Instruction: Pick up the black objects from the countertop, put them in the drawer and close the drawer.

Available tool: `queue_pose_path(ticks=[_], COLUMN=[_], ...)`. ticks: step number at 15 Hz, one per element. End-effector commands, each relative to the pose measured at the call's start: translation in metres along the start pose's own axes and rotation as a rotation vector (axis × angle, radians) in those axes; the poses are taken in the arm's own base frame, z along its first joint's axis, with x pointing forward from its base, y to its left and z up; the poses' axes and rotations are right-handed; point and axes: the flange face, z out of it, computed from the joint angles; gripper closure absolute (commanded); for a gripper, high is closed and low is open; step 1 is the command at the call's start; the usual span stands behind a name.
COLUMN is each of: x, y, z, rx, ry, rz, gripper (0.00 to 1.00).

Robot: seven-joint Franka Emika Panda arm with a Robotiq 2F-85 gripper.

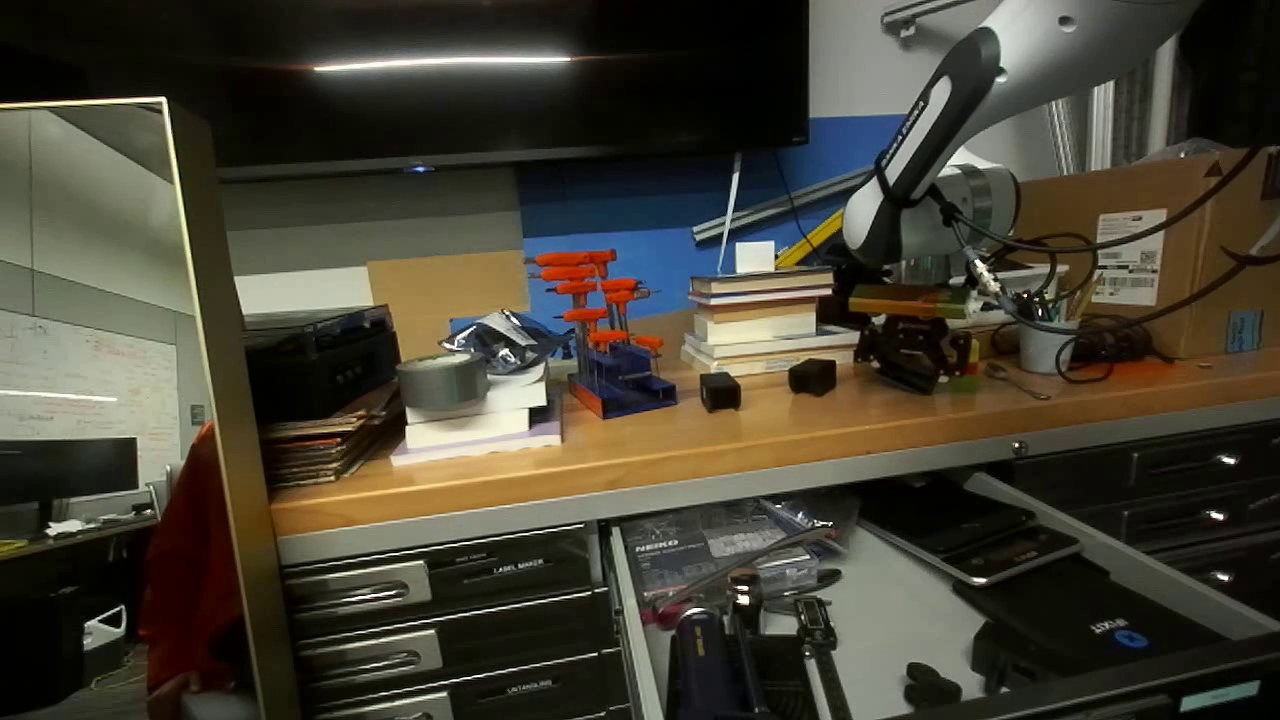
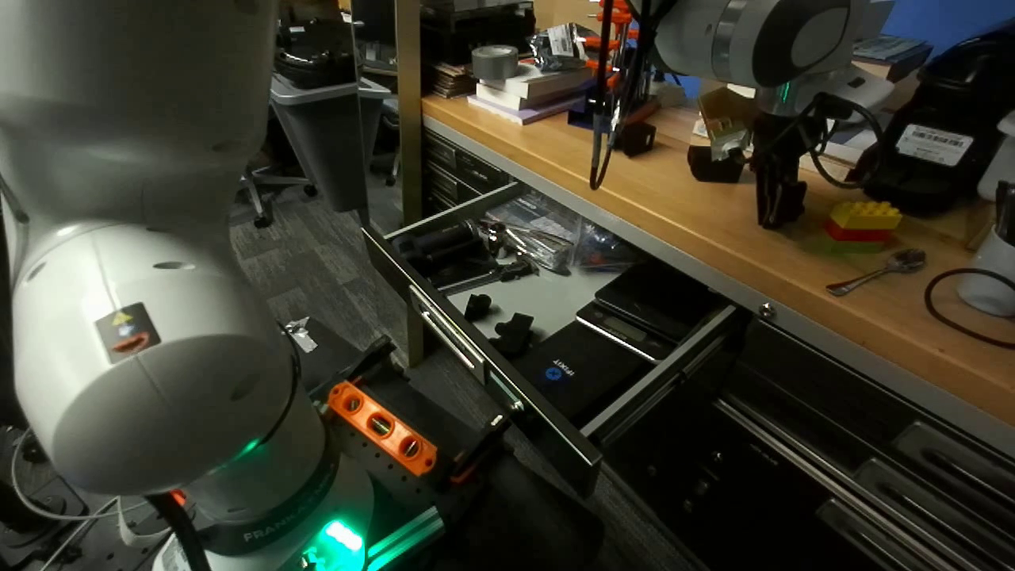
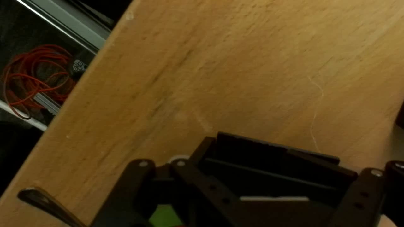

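Note:
The countertop [image 1: 640,455] shows in both exterior views [image 2: 690,218] and fills most of the wrist view [image 3: 246,63]. Two black objects stand on it, a small block [image 1: 720,391] and a wider one [image 1: 812,377], also in an exterior view [image 2: 637,139] [image 2: 714,164]. My gripper [image 1: 910,352] is low over the countertop to their side, also in an exterior view [image 2: 779,200]. In the wrist view its fingers [image 3: 265,156] are shut on another black object [image 3: 277,175]; whether it touches the wood is unclear. The drawer [image 2: 547,440] is open, with small black pieces [image 2: 514,333] inside.
Toy bricks [image 2: 863,226], a spoon [image 2: 876,272] and a cup [image 2: 987,274] are beside the gripper. Book stacks [image 1: 765,330], the blue rack [image 1: 620,375] and black trays [image 1: 320,365] line the back. The drawer also holds a scale [image 1: 1020,550] and tools [image 1: 820,640].

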Motion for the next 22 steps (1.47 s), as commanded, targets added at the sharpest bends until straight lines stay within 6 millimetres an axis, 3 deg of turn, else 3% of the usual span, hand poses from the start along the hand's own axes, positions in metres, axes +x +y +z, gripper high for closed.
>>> queue_pose_path(ticks=[1, 5, 11, 16, 19, 22], x=[-0.002, -0.035, -0.134, -0.219, -0.256, -0.282], y=[-0.008, -0.016, -0.031, -0.021, -0.004, 0.008], z=[-0.004, -0.021, -0.057, -0.089, -0.081, -0.057], rx=[-0.031, -0.091, -0.105, -0.12, -0.135, -0.174], ry=[0.026, 0.013, -0.125, -0.221, -0.255, -0.275], rz=[-0.038, -0.173, -0.457, -0.632, -0.699, -0.726], gripper=[0.7, 0.7, 0.7, 0.7, 0.7, 0.7])
